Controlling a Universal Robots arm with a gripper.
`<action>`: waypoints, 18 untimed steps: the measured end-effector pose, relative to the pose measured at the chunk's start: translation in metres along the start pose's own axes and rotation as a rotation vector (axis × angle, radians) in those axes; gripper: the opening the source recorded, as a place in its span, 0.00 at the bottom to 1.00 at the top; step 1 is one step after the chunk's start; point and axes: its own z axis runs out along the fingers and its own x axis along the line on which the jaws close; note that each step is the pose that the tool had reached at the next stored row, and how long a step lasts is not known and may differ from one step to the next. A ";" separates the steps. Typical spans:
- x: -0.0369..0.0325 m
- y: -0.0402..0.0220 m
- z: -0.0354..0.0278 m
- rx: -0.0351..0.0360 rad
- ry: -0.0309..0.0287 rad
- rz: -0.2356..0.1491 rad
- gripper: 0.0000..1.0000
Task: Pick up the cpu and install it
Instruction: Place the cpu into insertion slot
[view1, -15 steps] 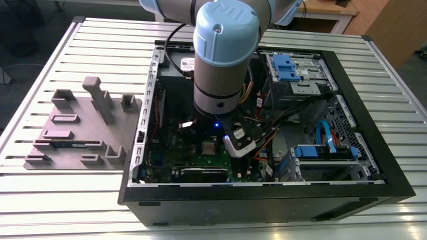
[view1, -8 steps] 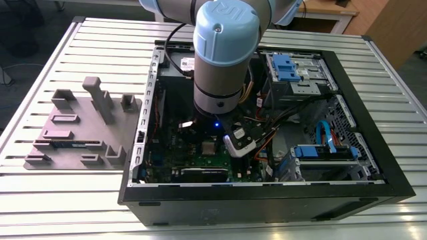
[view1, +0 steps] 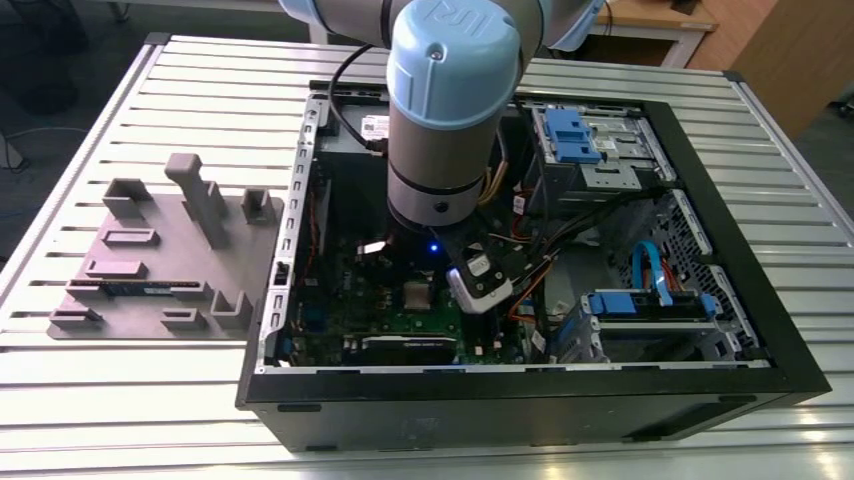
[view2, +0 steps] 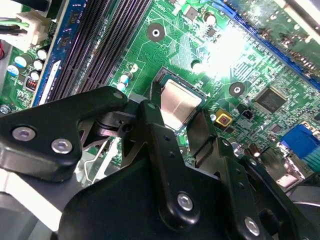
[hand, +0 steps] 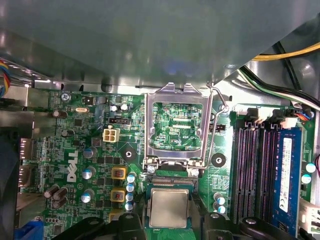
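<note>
Exterior view: the black steel computer case (view1: 534, 410) lies open on a slatted metal table (view1: 107, 420), with the robot arm (view1: 447, 120) reaching down into it. The green motherboard (hand: 75, 145) carries a bright metal load plate (hand: 148, 125), which is swung open. Just beside its hinge, in the first wrist view, the black gripper (hand: 170, 212) is clenched on the cpu (hand: 169, 205) — jaws against two opposite edges. The chip is flat, square and brushed silver, with no long axis. In the second wrist view it appears level within the dark socket frame (view2: 182, 81).

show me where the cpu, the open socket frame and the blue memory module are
the cpu (hand: 169, 207): first wrist view, middle of its silver top
the open socket frame (hand: 176, 96): first wrist view, metal bar farthest from the cpu
the blue memory module (hand: 287, 175): first wrist view, its white label
</note>
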 end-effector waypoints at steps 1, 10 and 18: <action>-0.0001 0.0000 0.0000 0.0000 0.0000 -0.001 0.45; -0.0023 0.0005 0.0001 -0.0023 0.0002 -0.018 0.45; -0.0023 0.0000 0.0004 -0.0022 0.0003 -0.018 0.45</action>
